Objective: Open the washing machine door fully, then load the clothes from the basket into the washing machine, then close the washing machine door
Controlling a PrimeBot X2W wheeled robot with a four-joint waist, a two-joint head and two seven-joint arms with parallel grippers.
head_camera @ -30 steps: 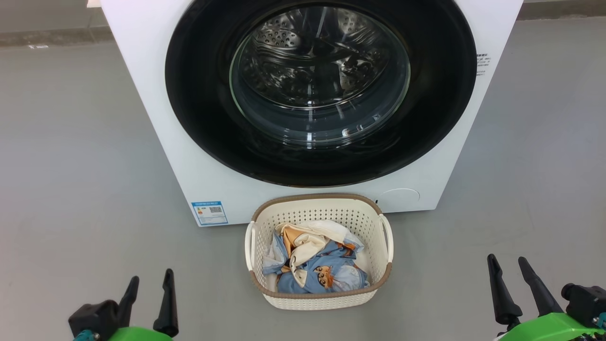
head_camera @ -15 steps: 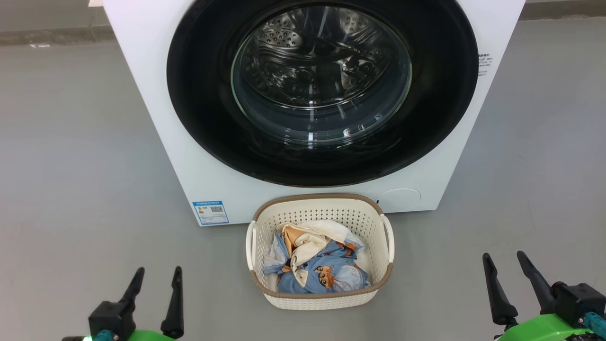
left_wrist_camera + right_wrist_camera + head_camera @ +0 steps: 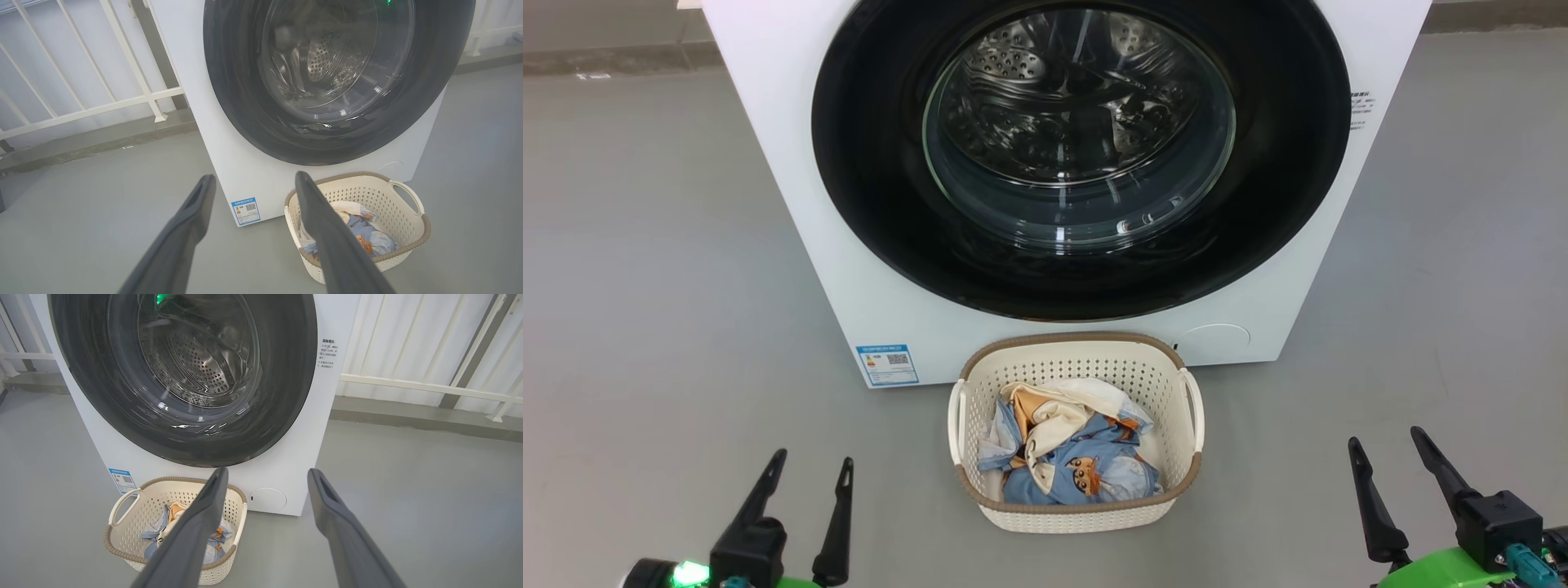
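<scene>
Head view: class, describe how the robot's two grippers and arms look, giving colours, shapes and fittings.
The left gripper and right gripper each have two long, tapering black fingers set on a boxy black mount. Below that, the arm shells are bright green, with small teal connectors. A green light glows beside the left mount.

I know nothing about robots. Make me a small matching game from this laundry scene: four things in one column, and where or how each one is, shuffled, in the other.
Things:
1. washing machine door
2. clothes
3. basket
4. right gripper

States:
a. heaped inside the basket
b. open, holding nothing
c. closed flat against the white front
d. on the floor just before the washing machine

Pairs: 1-c, 2-a, 3-d, 4-b
</scene>
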